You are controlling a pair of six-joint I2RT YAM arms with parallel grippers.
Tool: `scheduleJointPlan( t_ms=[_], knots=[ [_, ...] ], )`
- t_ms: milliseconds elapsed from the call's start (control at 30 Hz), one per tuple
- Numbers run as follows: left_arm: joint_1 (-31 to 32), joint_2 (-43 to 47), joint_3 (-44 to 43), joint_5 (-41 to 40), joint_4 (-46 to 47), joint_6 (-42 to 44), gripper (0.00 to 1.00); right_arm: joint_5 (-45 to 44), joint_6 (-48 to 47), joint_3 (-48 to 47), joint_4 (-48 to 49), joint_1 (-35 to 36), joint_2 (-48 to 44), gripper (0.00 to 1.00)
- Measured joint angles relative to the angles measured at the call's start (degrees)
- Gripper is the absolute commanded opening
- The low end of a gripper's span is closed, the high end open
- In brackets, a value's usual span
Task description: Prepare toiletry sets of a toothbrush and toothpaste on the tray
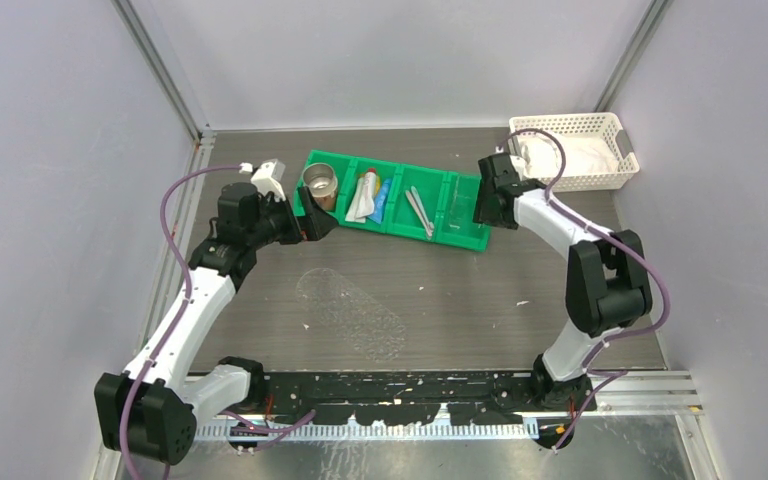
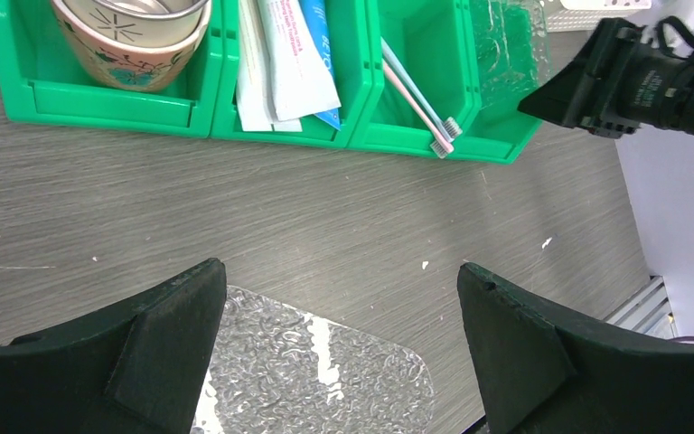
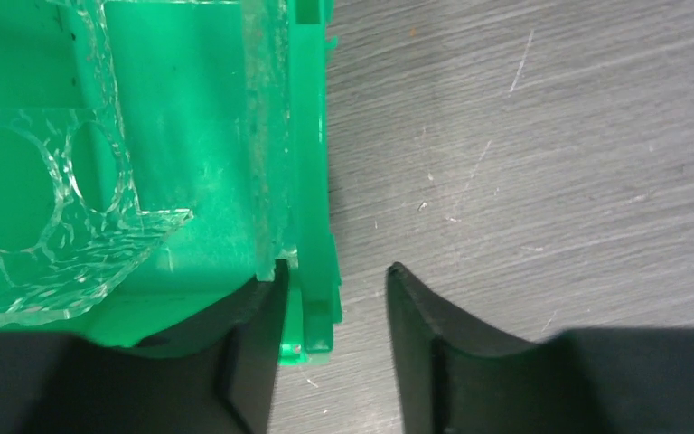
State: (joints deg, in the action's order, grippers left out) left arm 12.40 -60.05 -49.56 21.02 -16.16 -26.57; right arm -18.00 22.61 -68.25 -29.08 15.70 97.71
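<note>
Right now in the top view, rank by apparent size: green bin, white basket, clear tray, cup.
1. green bin, clearly largest.
2-3. white basket and clear tray look about alike, so I won't rank them.
4. cup, smallest.

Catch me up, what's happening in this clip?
No set is made yet: the toothbrushes and toothpaste tubes lie in the green bin, and the clear tray sits bare on the table. The right tool straddles the bin's end wall, jaws apart, holding nothing. The left tool hangs open and empty over the table.
</note>
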Motion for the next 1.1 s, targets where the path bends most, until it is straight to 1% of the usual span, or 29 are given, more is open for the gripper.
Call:
scheduleJointPlan(
  t_ms=[67, 100, 167, 200, 233, 267, 300, 333, 367, 400, 500, 567, 600, 700, 833, 1100],
  knots=[
    [0.0, 0.0, 0.0, -0.3, 0.0, 0.0, 1.0, -0.1, 0.2, 0.1, -0.7, -0.1, -2.0, 0.68],
    [0.0, 0.0, 0.0, -0.4, 0.0, 0.0, 1.0, -0.1, 0.3, 0.6, -0.9, -0.1, -3.8, 0.69],
    [0.1, 0.0, 0.0, -0.6, 0.0, 0.0, 1.0, -0.4, 1.0, 2.2, -1.6, 0.0, -9.2, 0.7],
    [0.1, 0.0, 0.0, -0.7, 0.0, 0.0, 1.0, -0.5, 1.4, 2.8, -2.2, 0.2, -12.4, 0.68],
    [0.1, 0.0, 0.0, -0.8, 0.0, 0.0, 1.0, -0.6, 1.6, 3.3, -2.9, 0.4, -15.7, 0.61],
    [0.2, 0.0, 0.0, -1.1, -0.1, -0.1, 1.0, -0.5, 2.1, 3.7, -3.5, 0.9, -19.5, 0.52],
    [0.2, 0.0, 0.0, -1.4, -0.1, -0.1, 1.0, -0.3, 2.5, 4.0, -3.9, 1.6, -22.9, 0.4],
    [0.2, 0.0, 0.0, -1.6, -0.1, -0.2, 1.0, 0.3, 3.0, 4.4, -4.0, 2.4, -25.5, 0.33],
    [0.2, 0.0, 0.0, -2.0, -0.1, -0.3, 1.0, 1.1, 3.6, 5.1, -4.0, 3.8, -28.5, 0.3],
    [0.2, -0.1, 0.0, -2.2, -0.1, -0.4, 1.0, 2.3, 4.5, 6.1, -4.0, 5.7, -31.3, 0.31],
    [0.2, -0.5, 0.0, -3.2, -0.1, -0.8, 1.0, 5.7, 7.1, 9.2, -4.2, 13.4, -34.7, 0.46],
    [0.2, -0.8, 0.0, -4.0, -0.4, -1.5, 1.0, 8.3, 8.8, 11.4, -3.9, 20.2, -34.0, 0.55],
    [0.2, -1.0, 0.0, -4.6, -0.6, -1.7, 1.0, 9.8, 9.7, 12.8, -3.6, 24.1, -32.4, 0.57],
    [0.2, -1.0, 0.0, -5.7, -1.2, -1.9, 1.0, 13.7, 11.9, 16.5, -1.7, 31.2, -27.6, 0.58],
    [0.2, -1.0, 0.0, -7.0, -2.0, -2.0, 1.0, 19.0, 14.7, 19.0, 2.2, 36.8, -21.1, 0.58],
    [0.2, -1.0, 0.0, -8.3, -3.1, -2.0, 1.0, 27.1, 18.6, 17.9, 12.8, 46.0, -9.4, 0.57]
  ],
)
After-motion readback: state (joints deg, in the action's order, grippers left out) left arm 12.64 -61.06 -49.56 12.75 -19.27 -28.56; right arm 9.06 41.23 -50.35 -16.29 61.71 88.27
